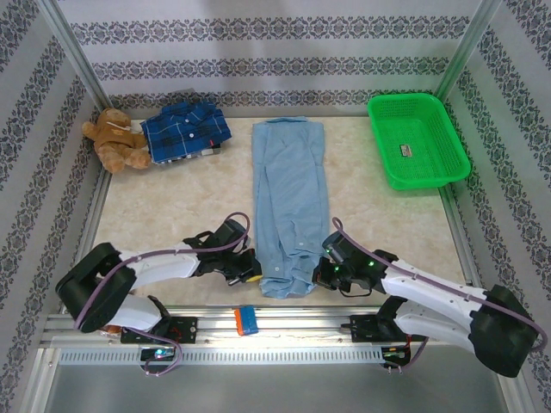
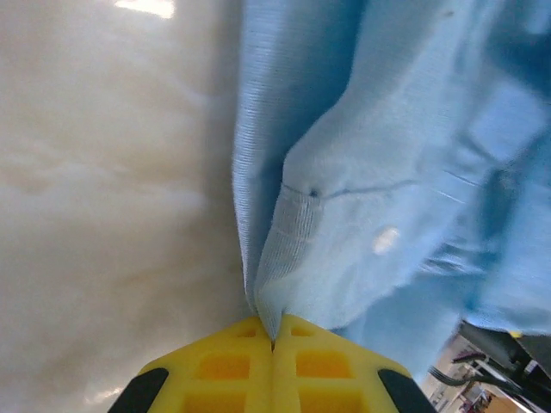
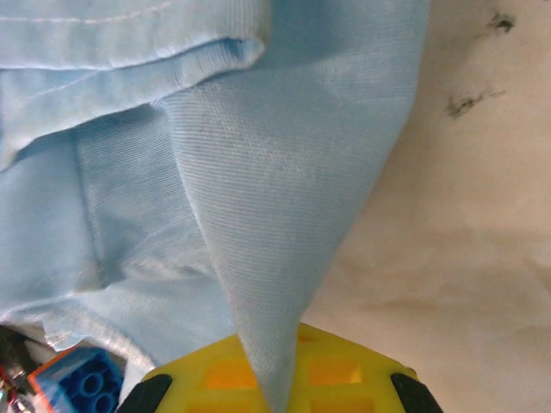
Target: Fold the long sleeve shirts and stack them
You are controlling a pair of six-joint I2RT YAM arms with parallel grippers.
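From my station I see the light blue shirt (image 1: 291, 202) laid out long and narrow down the middle of the table (image 1: 172, 224), folded in on itself lengthwise, with its near end bunched a little. The left gripper (image 1: 250, 274) sits at the left near corner of that shirt, and on the left wrist camera its yellow fingers (image 2: 224, 366) are pressed together with a pinch of the blue hem caught between the tips; a small white button (image 2: 386, 239) shows on the cloth just beyond. The right gripper (image 1: 325, 271) is at the shirt's right near corner, and its wrist camera shows the same thing (a taut peak of blue fabric running down into the closed yellow fingers (image 3: 344, 370)). The dark blue plaid shirt (image 1: 185, 129) lies folded to the far left of the light blue shirt, well apart from it, with the brown teddy bear (image 1: 116, 140) touching its left side. The green basket (image 1: 417, 138) stands to the far right of the light blue shirt. A small blue and orange block (image 1: 245, 320) lies just nearer than the shirt's near edge, on the rail between the arm bases.
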